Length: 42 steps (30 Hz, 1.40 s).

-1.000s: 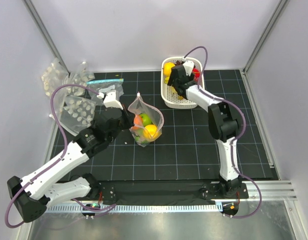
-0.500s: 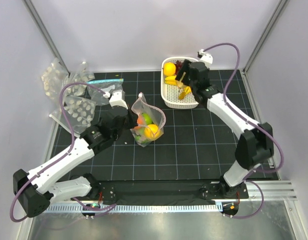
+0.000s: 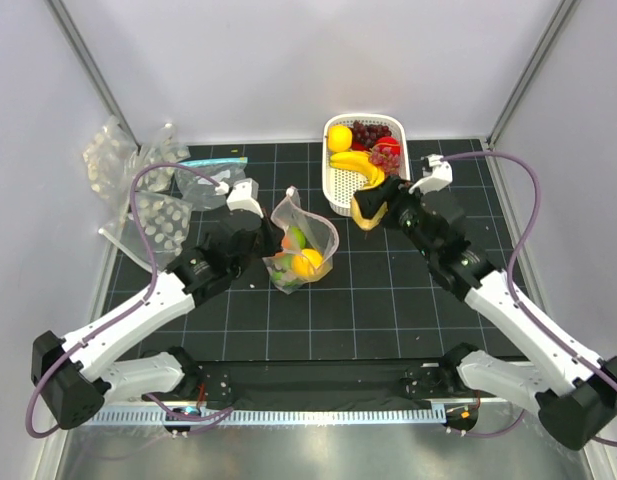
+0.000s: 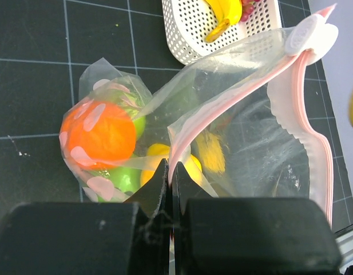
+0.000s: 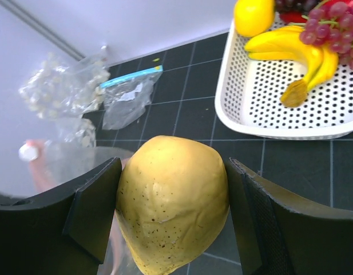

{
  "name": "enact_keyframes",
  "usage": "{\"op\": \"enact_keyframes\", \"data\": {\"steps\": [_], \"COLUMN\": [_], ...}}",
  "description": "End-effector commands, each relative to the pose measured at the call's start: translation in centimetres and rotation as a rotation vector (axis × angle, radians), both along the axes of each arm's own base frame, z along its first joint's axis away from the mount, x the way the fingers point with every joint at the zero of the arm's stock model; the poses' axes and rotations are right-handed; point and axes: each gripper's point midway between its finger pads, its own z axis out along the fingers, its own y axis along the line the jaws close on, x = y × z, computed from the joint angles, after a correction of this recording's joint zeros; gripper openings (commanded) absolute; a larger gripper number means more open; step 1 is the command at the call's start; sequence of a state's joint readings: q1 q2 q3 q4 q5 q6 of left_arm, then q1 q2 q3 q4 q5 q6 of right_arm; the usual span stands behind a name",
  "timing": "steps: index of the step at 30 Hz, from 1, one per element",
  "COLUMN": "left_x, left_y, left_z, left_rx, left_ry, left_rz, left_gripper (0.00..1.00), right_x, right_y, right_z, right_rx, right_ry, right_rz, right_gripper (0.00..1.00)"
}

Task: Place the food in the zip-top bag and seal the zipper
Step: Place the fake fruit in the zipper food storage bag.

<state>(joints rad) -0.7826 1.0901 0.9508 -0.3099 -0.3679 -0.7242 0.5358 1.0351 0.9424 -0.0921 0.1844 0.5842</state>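
Note:
The dotted clear zip-top bag (image 3: 304,243) stands open mid-table, holding an orange (image 4: 98,133), a green fruit and a yellow fruit. My left gripper (image 4: 169,167) is shut on its pinkish zipper strip (image 4: 190,127) and holds the mouth up; it is at the bag's left side in the top view (image 3: 271,241). My right gripper (image 5: 171,200) is shut on a speckled yellow fruit (image 5: 173,200) and holds it above the mat, between the bag and the white basket (image 3: 340,190); the fruit shows in the top view (image 3: 368,207).
The basket (image 5: 268,123) holds a lemon (image 3: 339,137), bananas (image 3: 357,164) and red grapes (image 3: 378,143). A flat clear bag with a teal strip (image 3: 210,175) and a heap of dotted bags (image 3: 138,190) lie at the back left. Walls close in left, back and right.
My right gripper has lifted the yellow fruit out of the basket and carried it forward toward the bag. My left gripper has shifted a little right, still holding the bag's mouth.

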Motion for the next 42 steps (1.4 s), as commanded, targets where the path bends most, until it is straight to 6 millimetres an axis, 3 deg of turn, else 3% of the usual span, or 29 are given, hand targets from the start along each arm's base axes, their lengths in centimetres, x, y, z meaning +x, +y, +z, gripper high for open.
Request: {"op": "enact_keyframes", "data": {"steps": [1,2,3,5,14,19,20,24,30,36,42], "left_x": [0.2,0.2,0.1,-0.1,-1.0,-1.6,-1.8,-2.3,-2.9,-3.3,-3.6], "left_y": [-1.4,-1.7,-2.0,-2.2,-2.0,-3.1,-3.3,-3.7,-3.4,-4.0,-4.2], "left_z": [0.9,0.9,1.1,1.6,3.1,3.6,3.7,4.2,4.8,5.1,5.2], "left_rx": [-0.028,-0.027,-0.030,-0.031,-0.044,-0.055,-0.058,-0.068,-0.090,-0.109,-0.119], "left_ry": [-0.028,-0.028,-0.030,-0.042,-0.092,-0.101,-0.105,-0.116,-0.134,-0.132,-0.138], "left_rz": [-0.042,-0.056,-0.068,-0.083,-0.105,-0.159,-0.171,-0.201,-0.213,-0.249,-0.266], "left_gripper": [0.00,0.00,0.00,0.00,0.00,0.00,0.00,0.00,0.00,0.00,0.00], "right_x": [-2.3,-2.9,-3.8,-4.9,-9.1,-10.7,-10.8,-9.6,-6.8,-5.6,-5.0], "right_y": [1.0,1.3,1.6,2.7,8.4,11.1,11.9,13.0,12.2,10.4,10.2], "right_z": [3.8,3.7,5.0,5.9,7.4,7.1,6.1,4.4,2.2,2.0,1.5], "right_rx": [0.029,0.023,0.050,0.082,0.078,0.027,-0.001,-0.056,-0.130,-0.147,-0.162], "right_ry": [-0.124,-0.131,-0.179,-0.221,-0.325,-0.349,-0.331,-0.290,-0.245,-0.254,-0.243], "right_rz": [0.066,0.086,0.115,0.181,0.485,0.576,0.591,0.569,0.427,0.308,0.279], "right_gripper": [0.48,0.48,0.48,0.47,0.46,0.45,0.45,0.45,0.44,0.44,0.44]}}
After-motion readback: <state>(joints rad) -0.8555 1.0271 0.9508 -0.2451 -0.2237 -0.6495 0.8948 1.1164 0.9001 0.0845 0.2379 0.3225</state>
